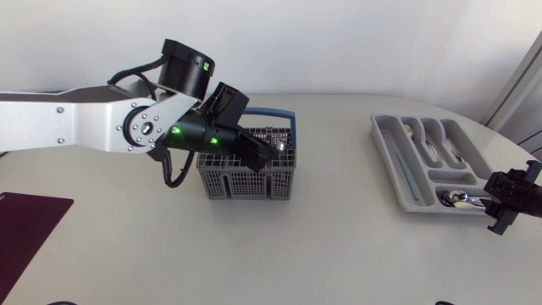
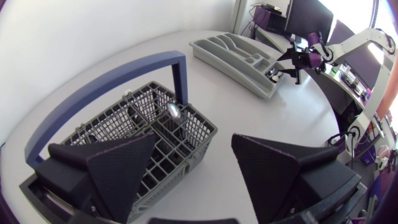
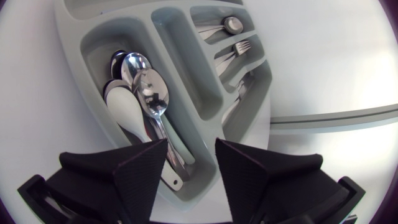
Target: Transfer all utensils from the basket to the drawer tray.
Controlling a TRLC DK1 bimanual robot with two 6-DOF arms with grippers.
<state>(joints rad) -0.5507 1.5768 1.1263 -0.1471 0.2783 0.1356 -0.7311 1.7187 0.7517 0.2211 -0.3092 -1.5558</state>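
Observation:
A grey wire basket (image 1: 246, 180) with a blue handle (image 2: 112, 78) stands mid-table. My left gripper (image 1: 261, 152) hovers just above it, fingers wide open (image 2: 193, 168) and empty. One silver utensil (image 2: 173, 111) stands upright in a basket cell ahead of the fingers. The grey drawer tray (image 1: 398, 169) lies at the right. My right gripper (image 1: 506, 202) is at its near right corner, open (image 3: 191, 163) over the small compartment. Spoons (image 3: 146, 93) lie there; one handle runs beside a fingertip, and neither finger grips it.
Other tray compartments hold forks (image 3: 242, 46) and another spoon (image 3: 231, 25); the long middle slot (image 3: 186, 62) has nothing in it. A dark maroon mat (image 1: 25, 229) lies at the table's left front. Open tabletop separates basket and tray.

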